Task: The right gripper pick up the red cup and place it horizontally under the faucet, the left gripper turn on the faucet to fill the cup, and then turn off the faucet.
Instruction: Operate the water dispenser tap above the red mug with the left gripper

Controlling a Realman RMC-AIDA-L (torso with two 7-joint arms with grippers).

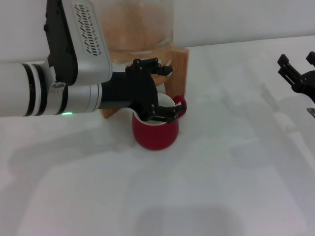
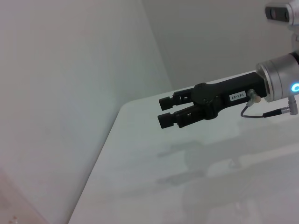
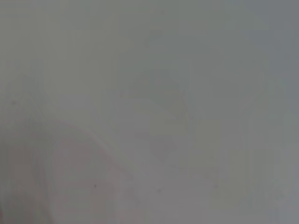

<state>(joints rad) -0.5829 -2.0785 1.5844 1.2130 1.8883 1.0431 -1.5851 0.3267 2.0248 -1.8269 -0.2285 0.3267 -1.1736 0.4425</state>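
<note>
White table (image 1: 221, 187), pale wall behind. The red cup (image 1: 155, 132) stands upright against the wooden stand (image 1: 178, 64), under the glass dispenser (image 1: 140, 24). My left gripper (image 1: 158, 93) hangs spread over its rim, at the faucet, which it hides. Best to close squarely on the lever and turn gently. Cup contents unseen; dispenser holds orange liquid. My right gripper (image 2: 169, 111) waits well right, fingers apart, empty.

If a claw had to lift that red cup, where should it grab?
Probably the rim and wall of the red cup, from its free front side: it stands upright and open-topped, the loop handle looks too small, and the left gripper crowds its rim.
</note>
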